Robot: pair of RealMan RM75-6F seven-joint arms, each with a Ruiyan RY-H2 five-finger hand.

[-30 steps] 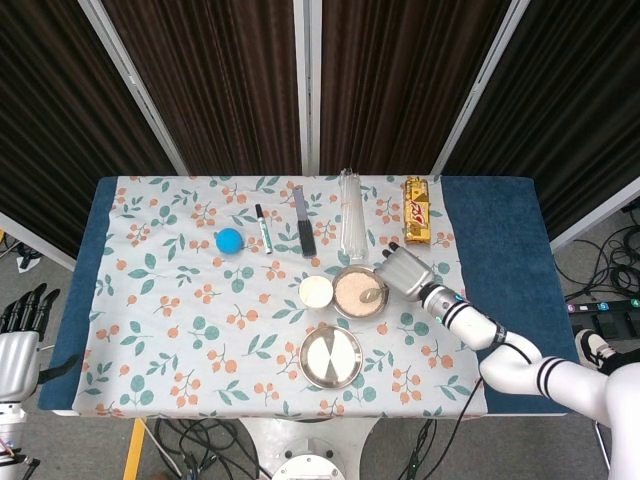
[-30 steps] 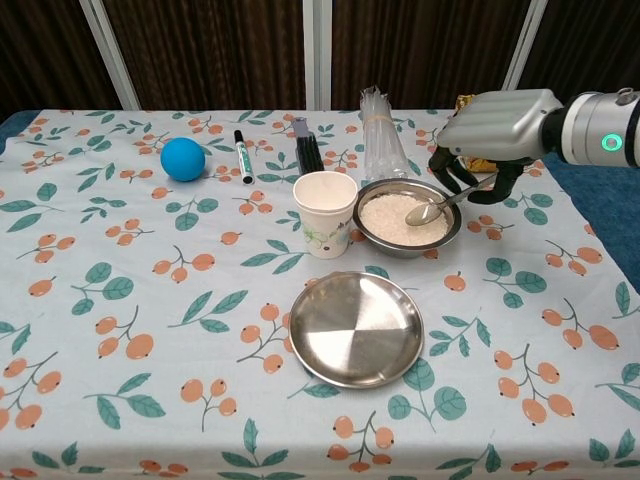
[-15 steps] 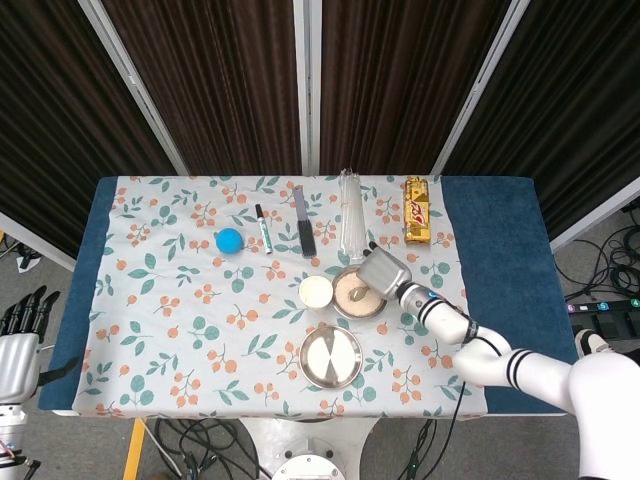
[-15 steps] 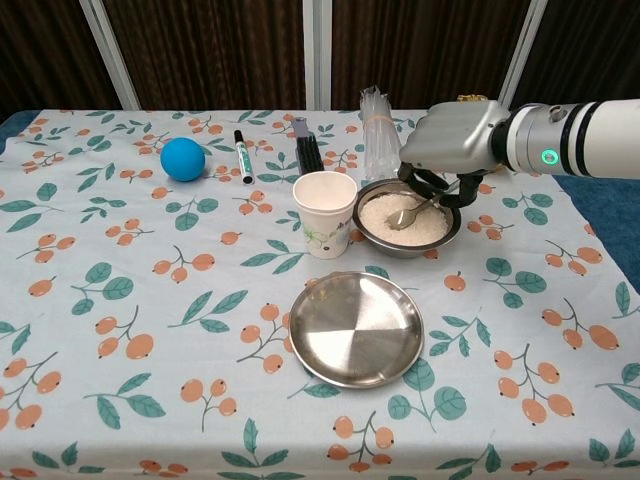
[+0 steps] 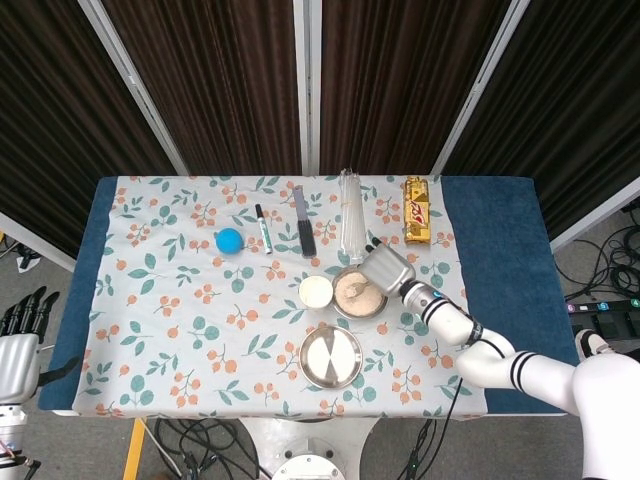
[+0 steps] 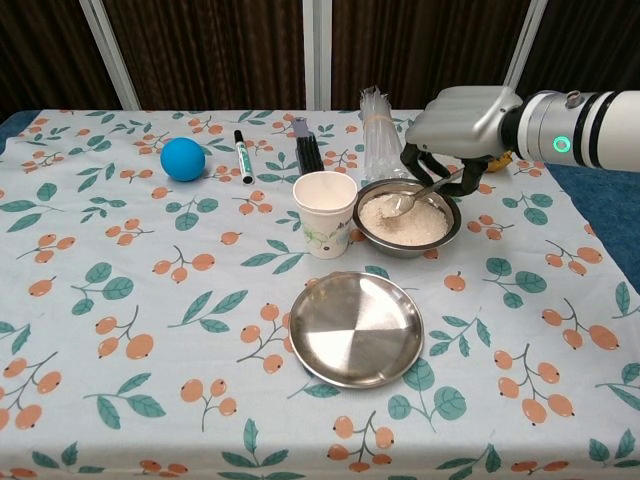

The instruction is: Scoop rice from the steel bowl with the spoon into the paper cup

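The steel bowl (image 6: 407, 223) (image 5: 356, 293) of white rice stands right of centre. The white paper cup (image 6: 325, 213) (image 5: 316, 292) stands upright just to its left, touching or nearly touching its rim. My right hand (image 6: 461, 124) (image 5: 385, 268) hovers over the bowl's far right rim and holds the spoon (image 6: 420, 195) by its handle. The spoon's head lies over the rice with rice on it. My left hand (image 5: 22, 325) hangs off the table at the lower left with its fingers apart, holding nothing.
An empty steel plate (image 6: 356, 328) lies in front of the bowl. Behind the bowl and cup lie a clear plastic bundle (image 6: 378, 140), a black tool (image 6: 305, 147), a marker (image 6: 242, 156) and a blue ball (image 6: 183, 158). A yellow snack bar (image 5: 417, 210) lies at the back right.
The right hand first swung left over the bowl and dipped the spoon into the rice. It has since drawn back to the right and lifted slightly, with rice on the spoon.
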